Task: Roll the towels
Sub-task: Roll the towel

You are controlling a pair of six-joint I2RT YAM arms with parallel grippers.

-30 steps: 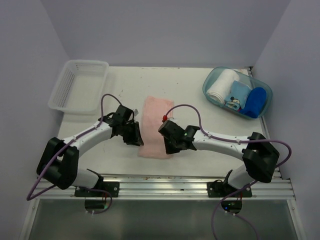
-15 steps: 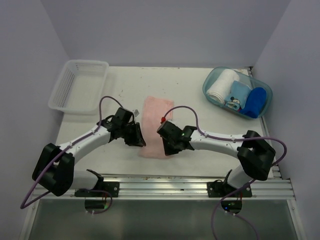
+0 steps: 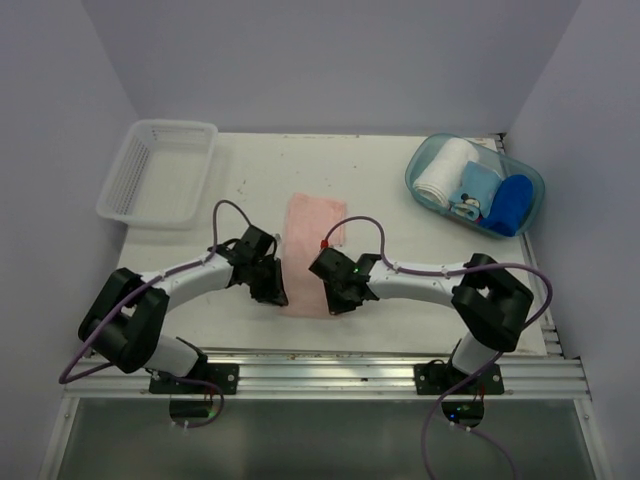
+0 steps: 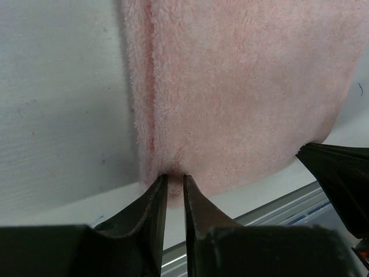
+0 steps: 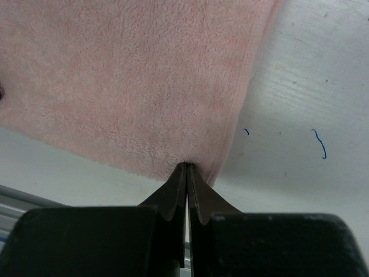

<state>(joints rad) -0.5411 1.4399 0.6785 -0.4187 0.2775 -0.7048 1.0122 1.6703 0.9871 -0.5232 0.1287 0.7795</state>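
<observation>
Currently the pink towel [image 3: 312, 250] lies flat, long axis running near to far; left gripper [image 4: 174, 180] and right gripper [image 5: 187, 168] are each at a near-edge corner, cloth extending away.

A lab test booth: plain lilac walls [image 3: 330, 60] close round the white table [image 3: 380, 180], an aluminium rail [image 3: 330, 365] along its near edge.

From above, the near corners of the pink towel [image 3: 312, 240] are being covered by the left gripper [image 3: 274, 292] and right gripper [image 3: 333, 298]. In both wrist views its far end is being cropped. Whether cloth is caught in either gripper is being concealed.
</observation>
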